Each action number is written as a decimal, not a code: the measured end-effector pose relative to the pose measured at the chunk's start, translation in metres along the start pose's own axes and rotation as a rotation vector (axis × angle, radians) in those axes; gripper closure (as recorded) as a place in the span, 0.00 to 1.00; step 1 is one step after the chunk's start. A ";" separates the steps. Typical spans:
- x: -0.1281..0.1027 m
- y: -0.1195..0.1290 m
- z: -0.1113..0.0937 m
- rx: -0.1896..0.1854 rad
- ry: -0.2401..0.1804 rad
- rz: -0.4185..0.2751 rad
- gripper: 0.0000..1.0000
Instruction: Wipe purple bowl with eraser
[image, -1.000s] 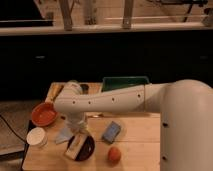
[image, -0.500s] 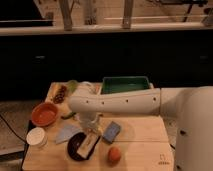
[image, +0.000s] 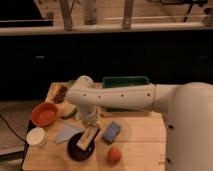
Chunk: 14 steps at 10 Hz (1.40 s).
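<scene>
My tool (image: 90, 124) pinches the eraser (image: 87, 139), whose long axis slants down into the purple bowl (image: 81, 154) directly beneath.

Table (image: 145, 132) bears purple bowl (image: 75, 151) under the claw (image: 89, 122), orange bowl (image: 45, 113), white cup (image: 36, 137).

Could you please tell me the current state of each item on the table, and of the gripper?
purple bowl, upright, eraser held above it.
eraser, tilted, held over the purple bowl.
gripper, closed on the eraser's far end.
orange bowl, upright, looks empty.
white cup, upright.
green tub, upright, partly behind the arm.
</scene>
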 end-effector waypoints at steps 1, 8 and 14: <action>-0.002 -0.012 0.000 0.002 -0.003 -0.023 0.94; -0.047 -0.018 0.001 0.020 -0.036 -0.101 0.94; -0.015 0.023 0.006 -0.020 -0.034 -0.004 0.94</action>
